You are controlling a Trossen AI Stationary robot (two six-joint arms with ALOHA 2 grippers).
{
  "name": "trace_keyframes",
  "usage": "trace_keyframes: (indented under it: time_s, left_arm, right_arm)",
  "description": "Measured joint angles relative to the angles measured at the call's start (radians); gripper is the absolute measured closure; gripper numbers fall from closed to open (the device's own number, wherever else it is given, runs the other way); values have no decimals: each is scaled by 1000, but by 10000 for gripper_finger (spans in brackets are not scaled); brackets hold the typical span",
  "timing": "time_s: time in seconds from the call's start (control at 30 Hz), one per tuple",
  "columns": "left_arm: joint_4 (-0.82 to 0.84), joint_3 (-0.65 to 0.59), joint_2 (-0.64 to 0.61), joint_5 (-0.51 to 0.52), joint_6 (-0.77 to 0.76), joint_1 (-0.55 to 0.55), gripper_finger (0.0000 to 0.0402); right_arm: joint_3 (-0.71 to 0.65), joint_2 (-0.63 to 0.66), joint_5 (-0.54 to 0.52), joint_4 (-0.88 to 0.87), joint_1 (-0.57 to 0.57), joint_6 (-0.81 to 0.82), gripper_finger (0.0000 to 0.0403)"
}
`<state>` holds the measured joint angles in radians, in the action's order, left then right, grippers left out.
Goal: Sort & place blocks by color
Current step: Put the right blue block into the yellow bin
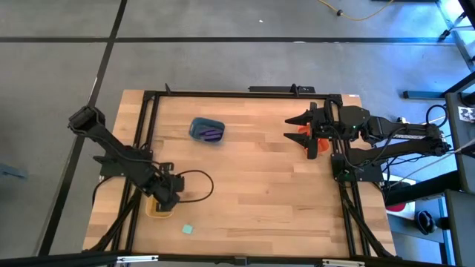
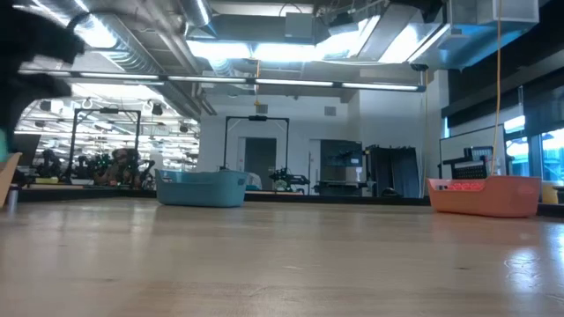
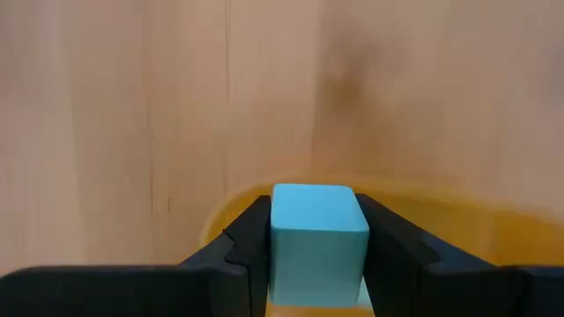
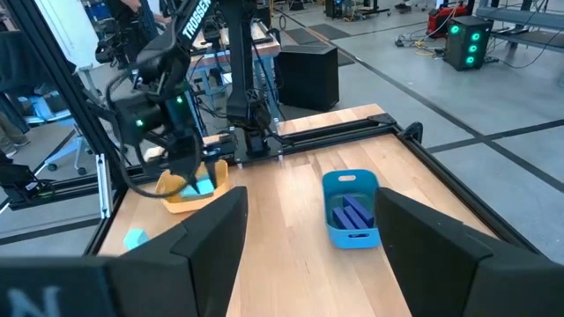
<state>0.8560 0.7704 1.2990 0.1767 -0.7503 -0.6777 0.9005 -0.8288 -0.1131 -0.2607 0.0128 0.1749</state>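
Note:
My left gripper (image 3: 317, 231) is shut on a mint-green block (image 3: 317, 211) above the yellow tub (image 3: 458, 220), near the table's near left corner (image 1: 158, 210). A second mint-green block (image 1: 188, 229) lies flat on the wood beside that tub, also seen in the right wrist view (image 4: 135, 238). Purple blocks (image 4: 354, 214) lie inside the blue tub (image 1: 207, 130). My right gripper (image 1: 291, 127) waits open over the orange tub (image 1: 315, 141) at the table's right edge, touching nothing. My left gripper pinches the mint-green block by its two opposite side faces (image 3: 284, 242), one finger (image 3: 249, 242) on each. The fingers point down from above (image 4: 189, 167). The block sits upright in the hold, over the yellow tub's opening; whether it touches the tub's bottom cannot be seen.
The blue tub (image 2: 203, 187) stands toward the far edge and the orange tub (image 2: 485, 195) at the right. A black frame rail (image 1: 223, 93) runs round the table. Bare wood (image 1: 260, 185) spreads across the middle. A black cable (image 1: 200, 185) loops beside the left gripper.

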Motion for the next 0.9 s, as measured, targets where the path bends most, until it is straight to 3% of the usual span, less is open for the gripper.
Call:
trace_keyframes:
  time_s: [0.2,0.57,0.8,0.9]
  left_arm:
    - [-49,-77,-3,-35,-1,-2,278]
    - [-19,-81,-6,-85,46,-4,278]
    - [75,-42,-3,64,53,-3,278]
    - [92,-45,-4,72,54,-5,278]
  right_arm:
    - [0,0,0,0,0,0,153]
    - [0,0,0,0,0,-1,153]
    - [0,0,0,0,0,-1,153]
    - [0,0,-1,1,0,-1,153]
